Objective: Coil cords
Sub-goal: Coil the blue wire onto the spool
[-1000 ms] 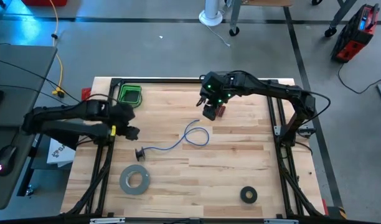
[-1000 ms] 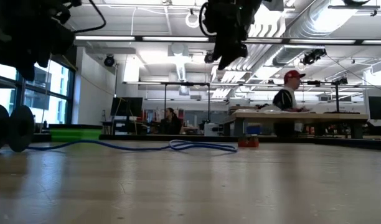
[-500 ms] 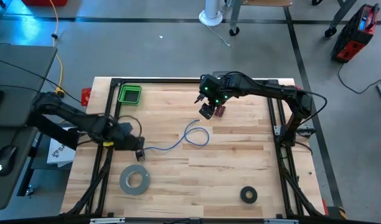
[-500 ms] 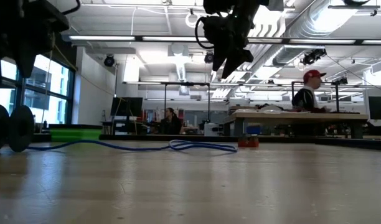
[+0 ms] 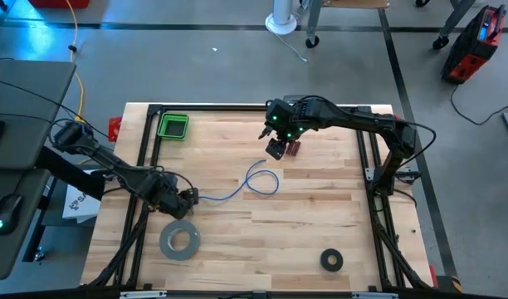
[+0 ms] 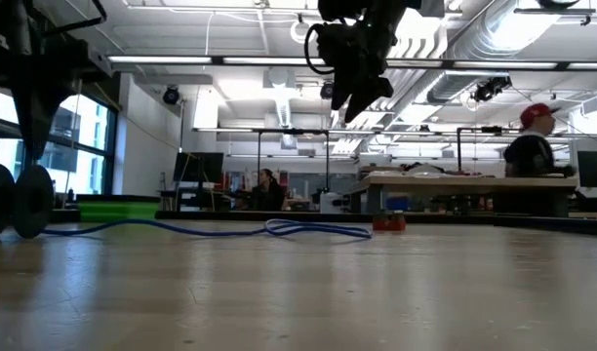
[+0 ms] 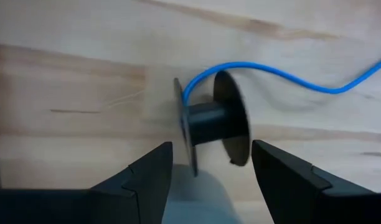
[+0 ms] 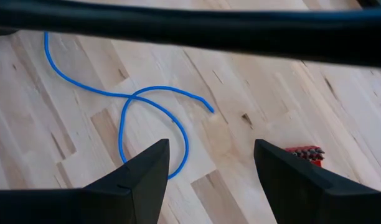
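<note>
Blue cord [image 5: 237, 188] is being shown lying across the wooden counter [image 5: 304, 224], one end looped near the middle and the other running to a small black spool [image 7: 209, 127] at the left side. The spool is being approached by the left gripper [image 5: 186, 199], low over the counter, its fingers [image 7: 150, 177] spread on either side of the spool without touching it. The right gripper [image 5: 275, 148] is being held above the far part of the counter, beyond the cord's loop [image 8: 150, 121], with its fingers [image 8: 147, 174] spread and nothing between them. A small red object [image 5: 293, 149] is lying just beside it. A grey tape roll [image 5: 179, 240] and a black ring [image 5: 331, 260] are resting near the front edge, and a green bin [image 5: 173, 125] is sitting at the far left corner.
</note>
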### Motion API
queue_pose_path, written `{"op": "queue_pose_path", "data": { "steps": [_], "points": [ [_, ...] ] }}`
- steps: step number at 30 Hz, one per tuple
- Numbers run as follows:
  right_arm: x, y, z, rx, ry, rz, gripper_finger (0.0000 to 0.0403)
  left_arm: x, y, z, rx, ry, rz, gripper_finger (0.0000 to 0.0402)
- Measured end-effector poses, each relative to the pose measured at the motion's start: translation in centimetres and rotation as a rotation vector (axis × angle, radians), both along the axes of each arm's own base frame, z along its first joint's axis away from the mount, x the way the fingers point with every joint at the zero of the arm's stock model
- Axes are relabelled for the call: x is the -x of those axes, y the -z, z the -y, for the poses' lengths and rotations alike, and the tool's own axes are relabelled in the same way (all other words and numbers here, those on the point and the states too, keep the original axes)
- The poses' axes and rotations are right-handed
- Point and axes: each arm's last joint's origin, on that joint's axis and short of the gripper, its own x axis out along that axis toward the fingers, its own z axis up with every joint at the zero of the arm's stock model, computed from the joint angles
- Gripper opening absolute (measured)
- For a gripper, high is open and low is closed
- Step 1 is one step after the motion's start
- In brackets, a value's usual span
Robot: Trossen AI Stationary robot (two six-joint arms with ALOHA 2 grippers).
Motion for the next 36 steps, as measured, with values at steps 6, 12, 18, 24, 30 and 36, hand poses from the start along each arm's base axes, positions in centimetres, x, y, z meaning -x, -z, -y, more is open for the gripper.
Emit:
{"op": "queue_pose_path", "data": {
  "steps": [6,12,18,24,30,36],
  "points": [
    [-0.1,-0.1,0.0,0.003,-0.001,0.014,0.0226,-0.1,0.1,-0.3,-0.04,-0.018,-0.007,0.0211],
    [-0.1,-0.1,0.0,0.001,0.0,0.013,0.0226,0.1,0.8,-0.4,-0.075,-0.018,-0.092,0.0183],
    [-0.1,-0.1,0.0,-0.006,0.017,0.015,0.0226,-1.0,1.8,0.4,-0.05,-0.004,-0.093,0.0128],
    [-0.1,-0.1,0.0,-0.01,0.024,0.016,0.0226,-1.2,2.3,0.4,-0.09,-0.008,-0.118,0.0098],
    [-0.1,-0.1,0.0,-0.037,0.029,0.023,0.0226,-0.7,1.6,-0.1,-0.109,-0.004,-0.095,0.0052],
    [-0.2,-0.1,-0.1,-0.041,-0.003,0.026,0.0226,-0.5,0.3,-0.7,-0.198,0.024,0.042,0.0006]
  ]
}}
